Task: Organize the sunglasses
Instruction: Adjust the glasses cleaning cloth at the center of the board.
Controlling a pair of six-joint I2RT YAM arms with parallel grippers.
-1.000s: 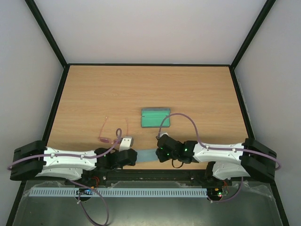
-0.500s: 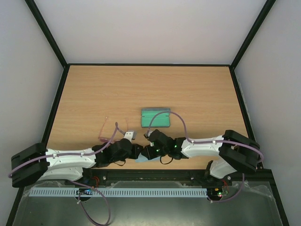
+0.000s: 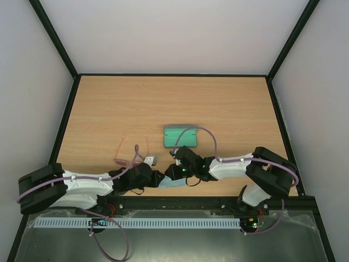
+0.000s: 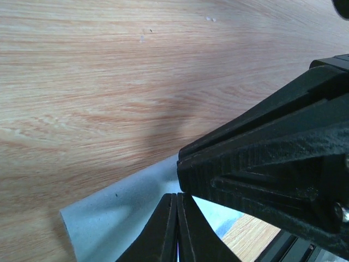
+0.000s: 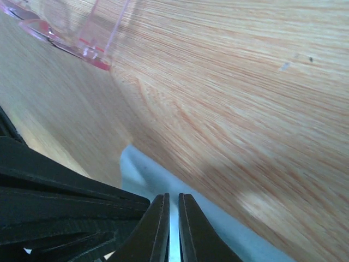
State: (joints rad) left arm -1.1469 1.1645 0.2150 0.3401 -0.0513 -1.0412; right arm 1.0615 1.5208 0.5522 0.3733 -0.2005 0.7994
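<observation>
The sunglasses (image 3: pixel 128 156), thin pink frame with temple arms open, lie on the table left of centre; their pink frame shows at the top left of the right wrist view (image 5: pixel 82 41). The light blue cloth (image 3: pixel 175 184) lies flat at the near edge beneath both grippers. My left gripper (image 3: pixel 160 178) is shut on the cloth (image 4: pixel 117 210), its tips (image 4: pixel 178 196) pressed together. My right gripper (image 3: pixel 170 173) is shut on the cloth (image 5: pixel 155 177) too, its tips (image 5: pixel 173 197) nearly touching. The two grippers almost touch each other.
The open blue-grey case with green lining (image 3: pixel 180 136) sits just behind the right gripper. A black rail (image 3: pixel 174 201) runs along the table's near edge. The right gripper's black body (image 4: pixel 272 164) fills the right of the left wrist view.
The right gripper has swung left and the left gripper right, so they now meet. The cloth beneath them is still spread flat.
</observation>
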